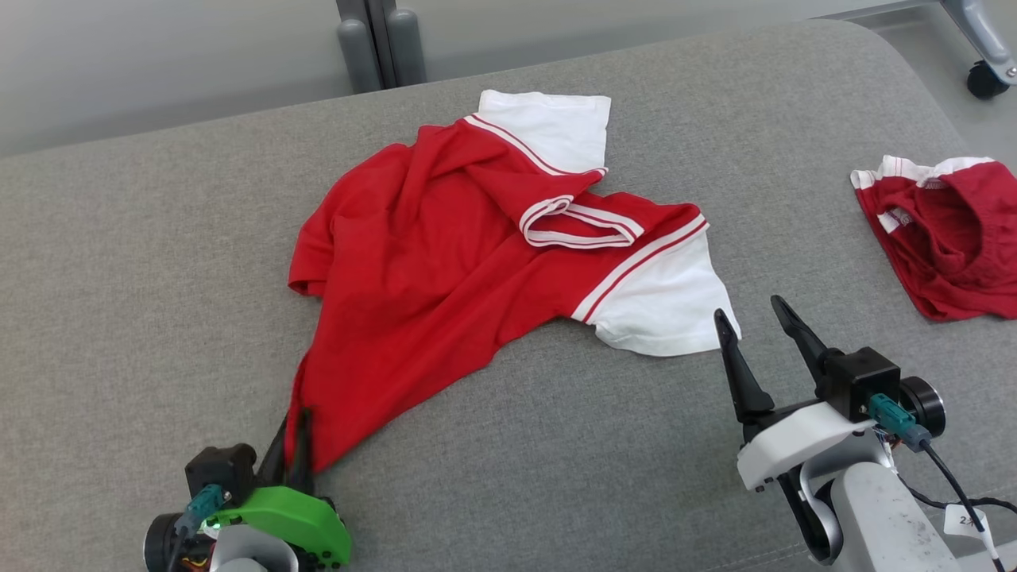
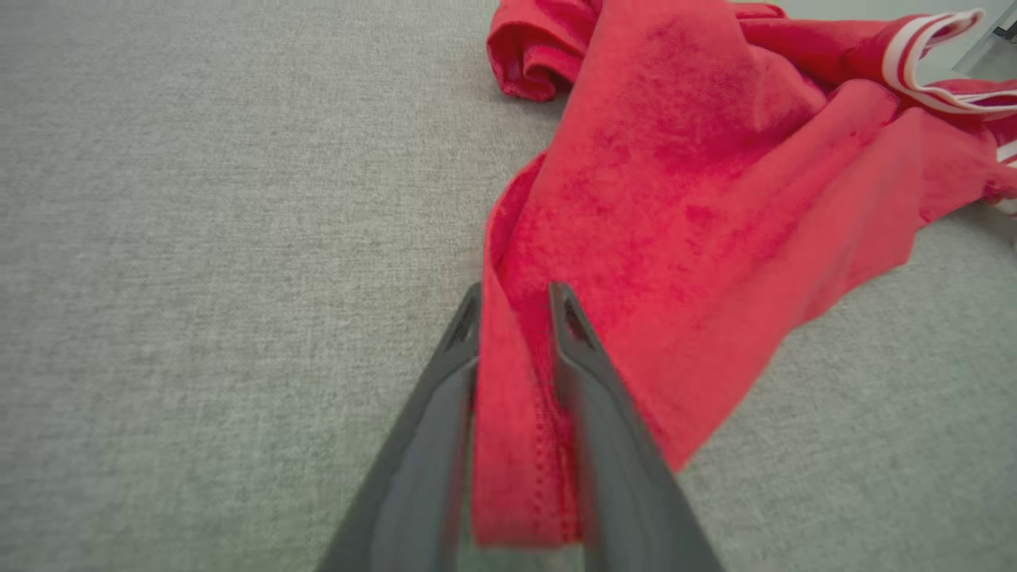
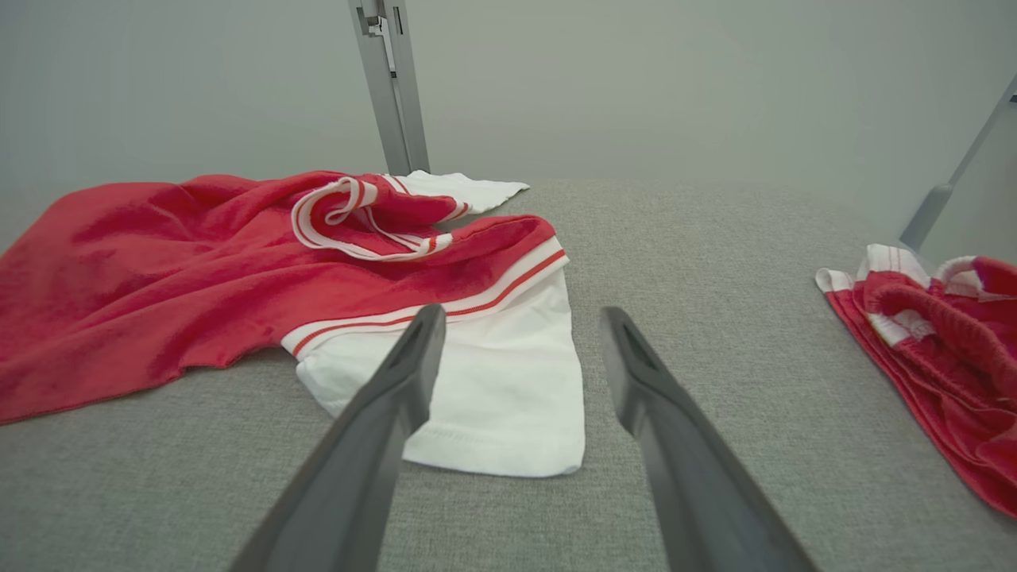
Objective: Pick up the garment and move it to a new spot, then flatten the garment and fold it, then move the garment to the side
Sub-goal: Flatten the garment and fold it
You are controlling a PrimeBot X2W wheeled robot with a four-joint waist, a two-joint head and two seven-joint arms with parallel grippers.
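Two grippers in play. I am clamping my left gripper on the shirt's hem corner at 7 o'clock of the heap. Red cloth is sitting pinched between both fingers, which is giving me a low edge hold for lifting and spreading.

Shirt is lying crumpled mid-cushion with the collar bunched on top, one white sleeve pointing to 12 and the other sleeve to 4.

I am hovering my right gripper just beside that 4 o'clock sleeve, jaws apart and holding nothing. It is probably placed there to take a second hold, since one pinch alone would rope the cloth.

Other garment is lying well apart at 3 o'clock, likely parked clear.

Judging: pick-up step, flattening not yet begun.
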